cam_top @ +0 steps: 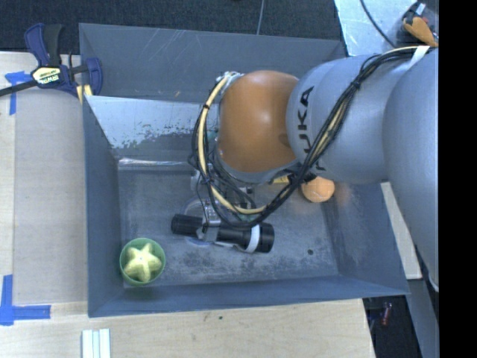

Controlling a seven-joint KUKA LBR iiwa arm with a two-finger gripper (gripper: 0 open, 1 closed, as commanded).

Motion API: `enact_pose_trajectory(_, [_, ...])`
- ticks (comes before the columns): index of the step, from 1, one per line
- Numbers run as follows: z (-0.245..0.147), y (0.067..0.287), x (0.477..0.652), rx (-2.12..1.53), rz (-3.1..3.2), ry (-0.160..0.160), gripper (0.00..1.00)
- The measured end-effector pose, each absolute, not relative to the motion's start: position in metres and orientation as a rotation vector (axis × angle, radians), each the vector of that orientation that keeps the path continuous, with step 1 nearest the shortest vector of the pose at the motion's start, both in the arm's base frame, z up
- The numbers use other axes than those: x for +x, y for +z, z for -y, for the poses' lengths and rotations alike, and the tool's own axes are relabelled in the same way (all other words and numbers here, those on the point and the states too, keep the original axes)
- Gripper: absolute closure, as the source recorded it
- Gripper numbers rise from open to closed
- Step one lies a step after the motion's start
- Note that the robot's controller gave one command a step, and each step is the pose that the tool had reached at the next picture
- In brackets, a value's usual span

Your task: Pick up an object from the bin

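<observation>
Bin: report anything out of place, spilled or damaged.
Nothing stands out. A green cup rests lower-left in the bin; an orange object lies at the right, partly hidden by the arm. Nothing looks spilled or broken.

green cup (142, 261), orange ball (319, 190), grey bin (104, 200)

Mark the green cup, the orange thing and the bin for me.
green cup (141, 262): camera view, middle of its top.
orange thing (320, 191): camera view, the part showing beside the arm.
bin (164, 66): camera view, its far wall.
</observation>
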State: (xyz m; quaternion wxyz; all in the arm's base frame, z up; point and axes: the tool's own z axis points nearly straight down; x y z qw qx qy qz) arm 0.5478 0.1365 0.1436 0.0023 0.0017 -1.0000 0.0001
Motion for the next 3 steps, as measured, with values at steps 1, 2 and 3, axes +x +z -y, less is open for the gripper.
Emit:
enact_pose_trajectory(1, [-0.136, 0.147, 0.55, -0.002, 3.144, -0.001, 0.0])
enact_pose_trajectory(2, [-0.047, 0.07, 0.53, -0.08, 3.145, 0.0, 0.0])
enact_pose_trajectory(3, [-0.042, 0.111, 0.52, 0.063, 3.161, -0.011, 0.0])
